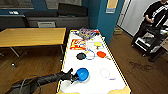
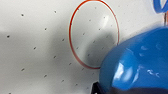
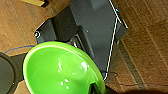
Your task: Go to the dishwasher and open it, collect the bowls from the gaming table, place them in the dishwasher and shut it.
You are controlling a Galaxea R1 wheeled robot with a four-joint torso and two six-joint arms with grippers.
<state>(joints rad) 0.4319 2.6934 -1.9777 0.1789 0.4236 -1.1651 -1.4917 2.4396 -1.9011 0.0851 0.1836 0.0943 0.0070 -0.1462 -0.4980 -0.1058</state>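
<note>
Two tables stand side by side: a plain wooden-topped table (image 1: 31, 36) at left, then the long white gaming table (image 1: 98, 83) with a yellow rim, its long axis running away from the robot. The left gripper (image 1: 74, 76) grips a round blue plastic bowl (image 1: 82, 74) by its rim, mouth tilted upward. Farther along lie black (image 1: 80, 56), yellow (image 1: 97, 44) and red-orange (image 1: 101, 54) bowls. The right gripper (image 3: 93, 88) clasps a bright green bowl (image 3: 60, 70) over wood floor.

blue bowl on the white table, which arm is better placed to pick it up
Left. The left gripper is already at the rim of the blue bowl near the front of the gaming table. The right wrist view shows a green bowl close up, so that arm seems occupied.
</note>
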